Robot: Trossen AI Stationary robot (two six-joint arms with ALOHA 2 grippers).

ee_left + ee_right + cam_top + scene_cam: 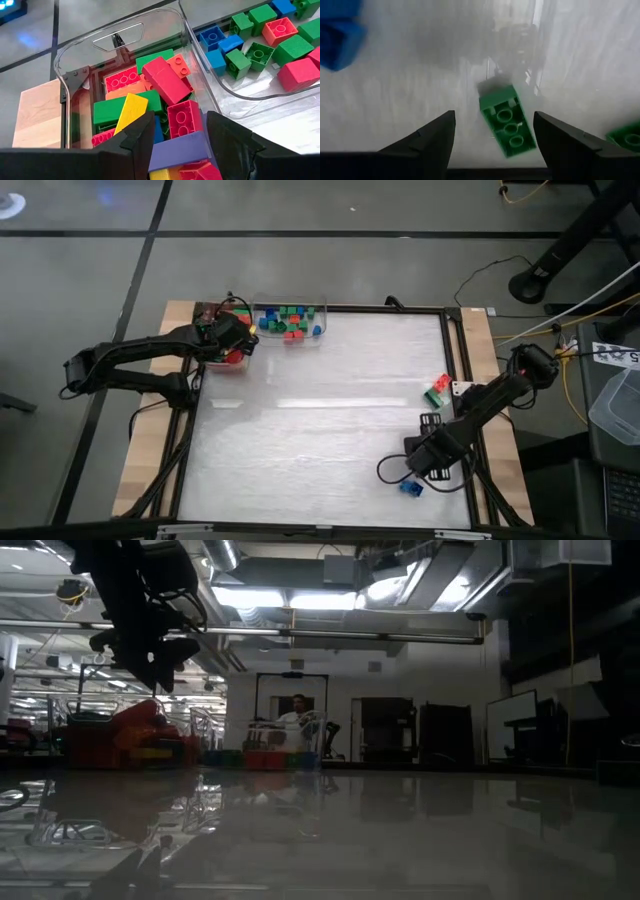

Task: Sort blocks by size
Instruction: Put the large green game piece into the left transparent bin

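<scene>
Left gripper (pixel 177 145): over the long-brick bin (pixel 67 60) at the table's far left corner, jaws clamped on a purple brick (pixel 180 150), likely to drop it in.
Right gripper (pixel 492 135): near right edge, jaws wide, straddling a loose green brick (pixel 507 122) for pickup.
Square bricks (pixel 290 320): next bin.

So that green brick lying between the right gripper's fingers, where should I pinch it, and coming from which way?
Take the green brick across its two long side walls, near the middle, coming straight down from above. It lies flat on the table, studs down, a long rectangle sitting slightly askew between the open right gripper fingers. I would twist the wrist a little first, so the fingers meet the long sides squarely.
</scene>
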